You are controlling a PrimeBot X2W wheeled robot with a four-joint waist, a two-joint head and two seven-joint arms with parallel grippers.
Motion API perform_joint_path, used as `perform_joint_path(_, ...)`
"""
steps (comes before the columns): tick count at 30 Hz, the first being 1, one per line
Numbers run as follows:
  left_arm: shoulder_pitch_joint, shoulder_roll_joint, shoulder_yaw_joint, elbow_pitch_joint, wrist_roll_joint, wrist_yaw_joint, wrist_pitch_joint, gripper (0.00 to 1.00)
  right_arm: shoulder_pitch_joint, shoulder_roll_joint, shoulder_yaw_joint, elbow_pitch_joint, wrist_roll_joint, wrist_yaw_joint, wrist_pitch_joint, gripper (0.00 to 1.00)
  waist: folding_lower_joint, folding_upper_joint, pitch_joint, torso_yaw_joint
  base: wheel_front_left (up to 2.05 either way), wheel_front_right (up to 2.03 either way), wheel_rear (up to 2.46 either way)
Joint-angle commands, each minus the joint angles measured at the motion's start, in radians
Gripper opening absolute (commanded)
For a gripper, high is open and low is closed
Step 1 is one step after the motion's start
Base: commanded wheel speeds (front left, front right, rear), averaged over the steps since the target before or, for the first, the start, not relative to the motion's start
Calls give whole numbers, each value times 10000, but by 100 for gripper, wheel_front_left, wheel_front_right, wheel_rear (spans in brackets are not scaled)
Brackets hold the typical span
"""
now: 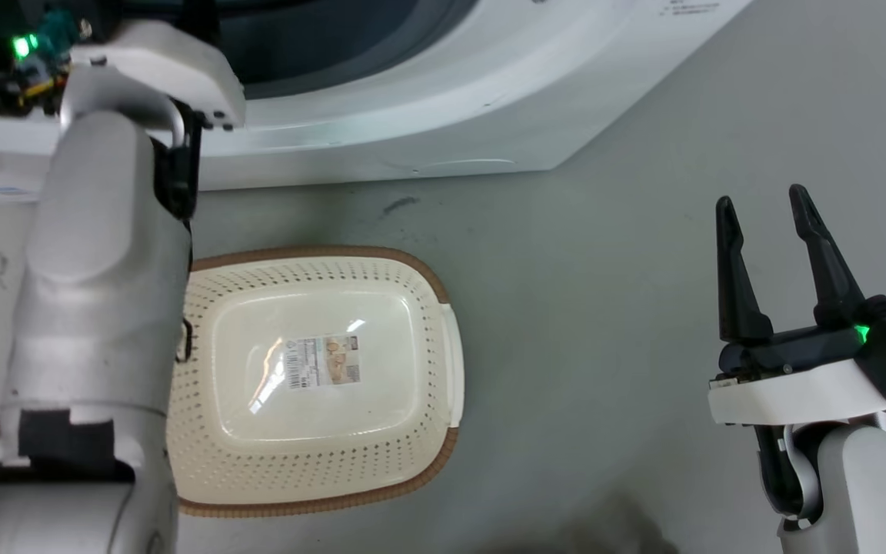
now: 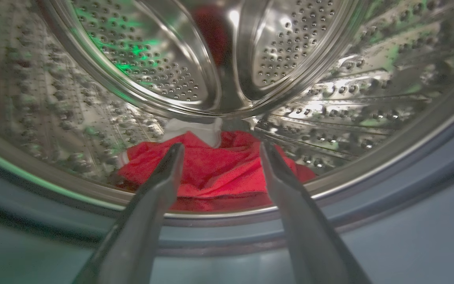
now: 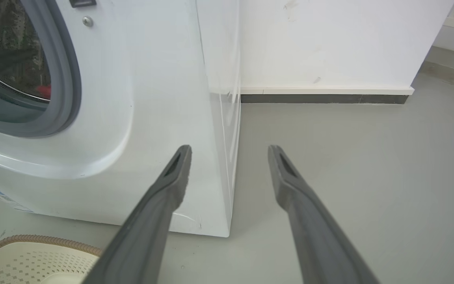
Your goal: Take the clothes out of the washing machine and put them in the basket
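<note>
My left arm [image 1: 97,292] climbs the left side of the head view, pale forearm upright, with the wrist bent over into the washing machine [image 1: 428,115] at the upper left. In the wrist camera my left gripper [image 2: 222,146] points straight into the steel drum [image 2: 152,59]. Its two fingers are spread wide and holding nothing. The red garment [image 2: 215,173] lies crumpled at the centre of the frame on the drum's lower wall, just beyond my fingertips and framed between them. I can't tell whether the tips touch the cloth. A white piece [image 2: 195,128] peeks out just above the red, against the back of the drum. The grey door seal [image 2: 408,185] curves across the bottom of the frame, beneath my fingers.

My right gripper [image 1: 761,196] sits at the lower right of the head view, fingers pointing up, parted and empty, over bare floor [image 1: 604,308], well apart from the machine. The basket [image 1: 312,251] stands on the floor at lower centre, just beside my left forearm and below the machine's front. A label [image 1: 325,360] shows on its bottom.
</note>
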Motion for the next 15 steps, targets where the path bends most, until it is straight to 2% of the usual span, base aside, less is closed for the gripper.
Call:
perform_joint_path(1, -585, 241, -5, 345, 30, -13, 126, 100, -247, 13, 72, 43, 122, -7, -80, 100, -2, 0, 357, -345, 0, 0, 0)
perform_joint_path(9, -2638, 1095, -371, 2235, 320, -329, 1033, 100, -518, 14, 366, 319, 610, -5, -156, 100, -2, 0, 878, -1039, 0, 0, 0)
perform_joint_path(15, -3634, 1435, -587, 3070, 388, -495, 1966, 100, -643, 14, 661, 295, 995, -7, -164, 100, -2, 0, 1167, -1415, 0, 0, 0)
